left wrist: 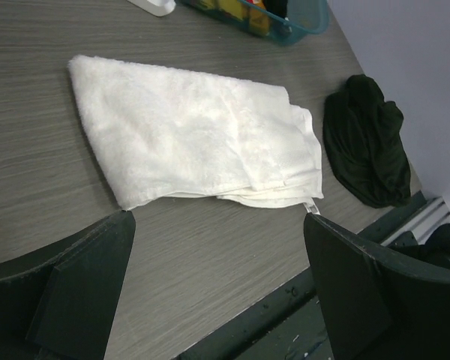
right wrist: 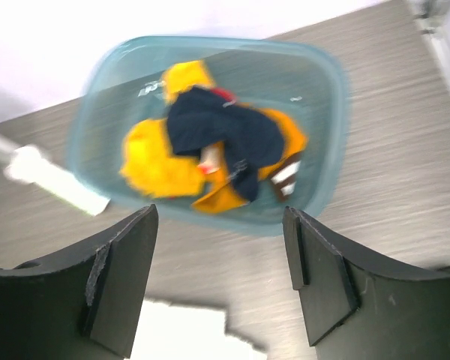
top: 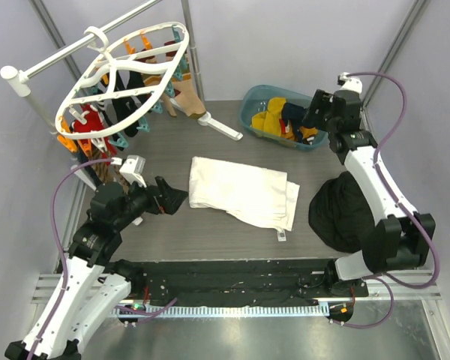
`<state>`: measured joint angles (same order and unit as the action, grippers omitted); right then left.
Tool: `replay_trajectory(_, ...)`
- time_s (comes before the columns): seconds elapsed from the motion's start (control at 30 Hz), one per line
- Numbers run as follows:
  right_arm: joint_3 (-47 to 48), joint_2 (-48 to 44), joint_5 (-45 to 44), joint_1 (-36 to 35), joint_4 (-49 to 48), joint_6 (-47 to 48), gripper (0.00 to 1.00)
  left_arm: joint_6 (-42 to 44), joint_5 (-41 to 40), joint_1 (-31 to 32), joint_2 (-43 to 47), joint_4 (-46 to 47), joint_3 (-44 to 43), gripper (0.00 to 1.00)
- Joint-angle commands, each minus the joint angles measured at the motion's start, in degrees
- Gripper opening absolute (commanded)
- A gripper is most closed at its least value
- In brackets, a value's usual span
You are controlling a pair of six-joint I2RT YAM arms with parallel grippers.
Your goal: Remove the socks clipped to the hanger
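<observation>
The grey wood-grain table (top: 172, 154) sat between pale walls, and the hanger (top: 111, 66) hung from a white pole (top: 60, 56) over its far left corner. The hanger's long oval ran from the near left up toward the far middle. Red, black and tan socks (top: 127, 101) were clipped under it.

Your left gripper (top: 172, 196) was the nearer tool by a good way. Its fingers were spread wide with nothing between them, but it pointed right, at the white cloth (top: 240, 191), so the hanger lay behind it and to the far left.

Your right gripper (right wrist: 221, 214) hovered over the blue tub (right wrist: 337, 97) at the far right, well apart from the hanger. It was parted and empty above the yellow and navy socks (right wrist: 225, 135) lying inside.

I'd judge the next reach was the left arm's, once you turned it toward the clips.
</observation>
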<state>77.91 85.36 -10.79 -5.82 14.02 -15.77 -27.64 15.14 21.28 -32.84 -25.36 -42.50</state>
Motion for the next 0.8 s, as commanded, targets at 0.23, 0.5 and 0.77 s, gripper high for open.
replay_trajectory(0.23,-14.27,-15.75,10.0,-13.24,-9.89,-3.73,0.75,-4.62,-23.2,-0.18,7.08,-9.79,-0.3,1.0)
replay_trajectory(0.5,-18.84,-17.68,10.0,-26.86,-16.74,-6.73,0.73,-1.9,-38.86,-0.18,5.52,-15.5,-5.04,1.0)
replay_trajectory(0.77,-19.73,-15.23,8.94,-33.72,-21.31,-8.14,0.72,2.23,-40.46,-0.18,-0.55,-10.5,-7.51,0.93)
